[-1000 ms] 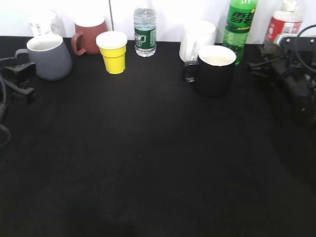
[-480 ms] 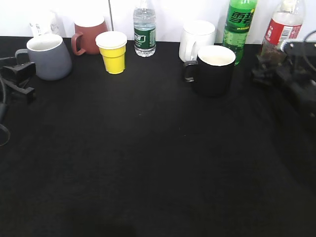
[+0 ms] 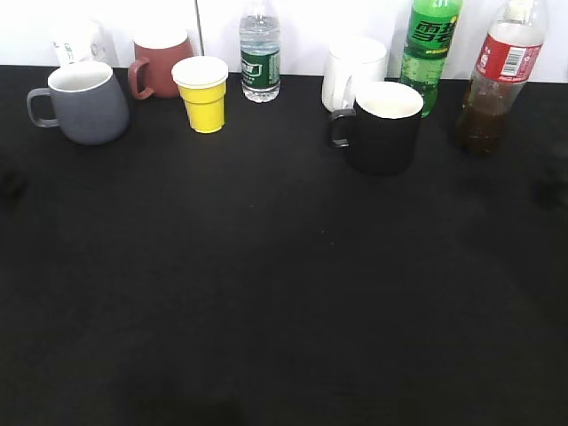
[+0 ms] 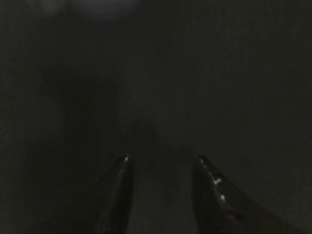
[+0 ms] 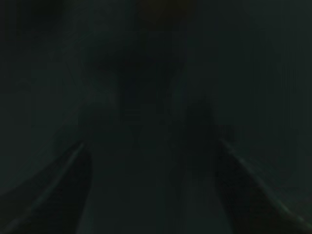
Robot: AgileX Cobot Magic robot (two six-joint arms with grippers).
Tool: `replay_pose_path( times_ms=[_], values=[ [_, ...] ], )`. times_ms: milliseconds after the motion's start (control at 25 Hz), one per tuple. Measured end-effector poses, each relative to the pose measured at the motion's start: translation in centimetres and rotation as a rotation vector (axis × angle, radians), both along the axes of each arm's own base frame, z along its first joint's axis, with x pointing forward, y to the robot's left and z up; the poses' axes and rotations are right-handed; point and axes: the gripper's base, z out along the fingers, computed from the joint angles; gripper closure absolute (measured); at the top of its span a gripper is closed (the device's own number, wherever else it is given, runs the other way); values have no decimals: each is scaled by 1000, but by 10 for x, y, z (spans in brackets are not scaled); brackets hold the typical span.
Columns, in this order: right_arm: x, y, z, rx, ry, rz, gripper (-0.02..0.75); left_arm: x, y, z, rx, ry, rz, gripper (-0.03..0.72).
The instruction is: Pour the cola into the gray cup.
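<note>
The cola bottle (image 3: 501, 75), with a red label and dark liquid in its lower part, stands upright at the back right. The gray cup (image 3: 84, 102) stands at the back left, handle pointing left, white inside. Neither arm shows clearly in the exterior view. Both wrist views are very dark. My left gripper (image 4: 163, 158) has its jaws apart over black cloth with nothing between them. My right gripper (image 5: 152, 144) has its jaws wide apart and holds nothing. Neither gripper touches the bottle or the cup.
Along the back stand a reddish-brown mug (image 3: 160, 64), a yellow paper cup (image 3: 204, 93), a small water bottle (image 3: 260, 55), a white mug (image 3: 355, 71), a black mug (image 3: 382, 124) and a green soda bottle (image 3: 430, 49). Black cloth (image 3: 284, 293) covers the table.
Both arms have drawn back out of the exterior view, the left from beside the gray cup, the right from in front of the cola bottle. The bottle now stands in full view.
</note>
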Motion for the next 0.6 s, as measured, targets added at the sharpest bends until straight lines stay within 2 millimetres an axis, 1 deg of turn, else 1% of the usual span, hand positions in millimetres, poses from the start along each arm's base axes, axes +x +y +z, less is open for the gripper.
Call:
replay_pose_path(
  times_ms=[40, 80, 120, 160, 240, 280, 320, 400, 440, 480, 560, 600],
  values=[
    [-13, -1, 10, 11, 50, -9, 144, -10, 2, 5, 23, 121, 3, 378],
    [-29, -1, 21, 22, 85, -16, 144, -21, 5, 10, 41, 199, 5, 374],
    [-45, -2, 33, 37, 96, -19, 146, -34, 7, 17, 42, 242, 6, 372],
    [-64, -3, 48, 45, 81, -17, 148, -48, 8, 28, 14, 227, 8, 371],
    [-105, -7, 78, 61, -29, -15, 151, -83, 13, 60, -66, 63, 3, 371],
    [-129, -10, 92, 83, -111, -28, 153, -109, 18, 77, -96, -56, 0, 371],
    [-149, -12, 100, 101, -155, -40, 153, -133, 24, 88, -138, -135, 23, 370],
    [-194, -17, 111, 122, -254, -52, 153, -180, 34, 101, -208, -307, 39, 366],
    [-215, -20, 114, 121, -321, -56, 153, -199, 39, 100, -217, -378, 39, 365],
    [-232, -23, 113, 121, -378, -59, 153, -213, 43, 92, -217, -423, 43, 365],
    [-260, -25, 100, 134, -458, -56, 153, -226, 46, 68, -217, -445, 44, 365],
    [-266, -26, 88, 140, -465, -61, 153, -226, 47, 54, -215, -439, 45, 365]
  ],
)
